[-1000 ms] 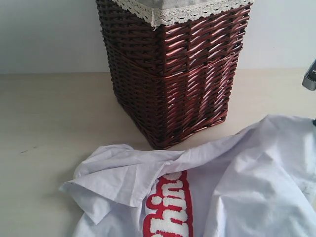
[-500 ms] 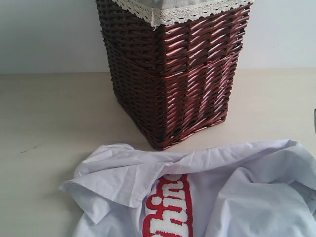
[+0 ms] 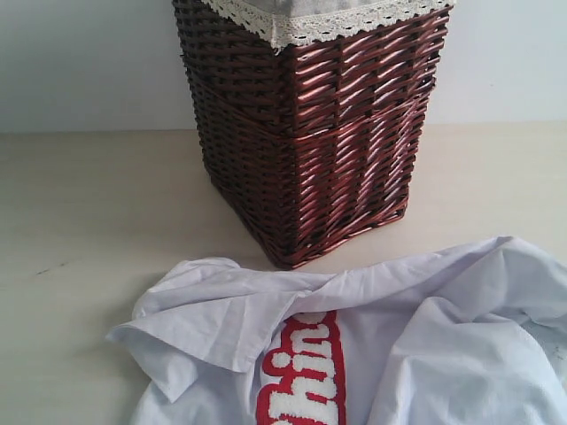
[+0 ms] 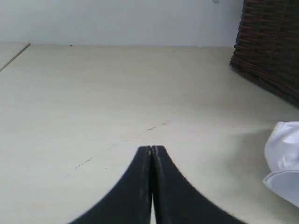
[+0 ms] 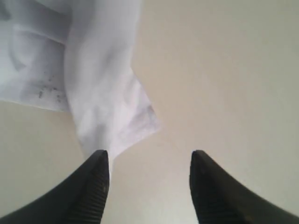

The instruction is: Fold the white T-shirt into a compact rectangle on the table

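Lying rumpled on the table [image 3: 89,221], the white T-shirt [image 3: 425,354] spreads across the near part of the exterior view, just in front of the dark wicker basket [image 3: 328,150]. Its red band of fuzzy white letters [image 3: 306,381] faces up, and a loose fold of cloth is turned over at its left side. The basket stands upright, with a lace-edged liner [image 3: 310,22] folded over its rim. The right claw [image 5: 149,156] hangs over the table with its two fingers spread wide and nothing between them. A pointed corner of the shirt lies by the tip of one finger [image 5: 96,186]; whether they touch I cannot tell. The left claw [image 4: 152,149] is pinched fully together, holding nothing, above the table, with an edge of the shirt near it.
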Controlling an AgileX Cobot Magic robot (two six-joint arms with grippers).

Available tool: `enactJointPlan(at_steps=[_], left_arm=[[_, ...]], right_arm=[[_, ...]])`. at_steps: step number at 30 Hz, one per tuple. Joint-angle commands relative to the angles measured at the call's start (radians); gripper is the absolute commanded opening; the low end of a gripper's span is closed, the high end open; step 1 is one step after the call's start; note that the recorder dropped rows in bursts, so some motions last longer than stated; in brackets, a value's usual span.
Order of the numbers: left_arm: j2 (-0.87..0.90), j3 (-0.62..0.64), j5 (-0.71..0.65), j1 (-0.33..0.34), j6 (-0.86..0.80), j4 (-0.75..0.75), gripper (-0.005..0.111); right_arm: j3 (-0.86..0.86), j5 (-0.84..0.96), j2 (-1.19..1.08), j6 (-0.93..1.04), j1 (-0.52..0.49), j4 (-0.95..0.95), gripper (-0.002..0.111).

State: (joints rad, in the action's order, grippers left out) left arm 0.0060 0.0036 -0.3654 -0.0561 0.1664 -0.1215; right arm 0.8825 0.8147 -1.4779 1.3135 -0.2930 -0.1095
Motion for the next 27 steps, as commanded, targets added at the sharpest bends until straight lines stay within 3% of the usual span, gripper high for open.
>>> enactJointPlan(at_steps=[1,4,10,19,21,27], left_arm=[[-0.006,-0.004,0.007,0.0,-0.003,-0.001,0.0],[-0.006,-0.004,0.007,0.0,-0.003,-0.001,0.0],[-0.006,-0.004,0.007,0.0,-0.003,-0.001,0.0],[-0.006,-0.004,0.007,0.0,-0.003,-0.001,0.0],[-0.006,-0.004,0.007,0.0,-0.003,-0.001,0.0],[-0.006,-0.004,0.007,0.0,-0.003,-0.001,0.0]], right_arm=[[-0.003,-0.047,-0.124,0.007,-0.119,-0.03,0.051],[-0.003,-0.106,-0.253,0.067,-0.203,-0.18,0.05],[-0.003,-0.114,-0.342,0.28,-0.209,-0.5,0.049],[-0.005,-0.096,-0.44,0.28,-0.209,-0.503,0.048],[-0.005,-0.096,-0.44,0.28,-0.209,-0.503,0.041],[-0.005,-0.153,-0.424,0.322,-0.209,-0.556,0.002]])
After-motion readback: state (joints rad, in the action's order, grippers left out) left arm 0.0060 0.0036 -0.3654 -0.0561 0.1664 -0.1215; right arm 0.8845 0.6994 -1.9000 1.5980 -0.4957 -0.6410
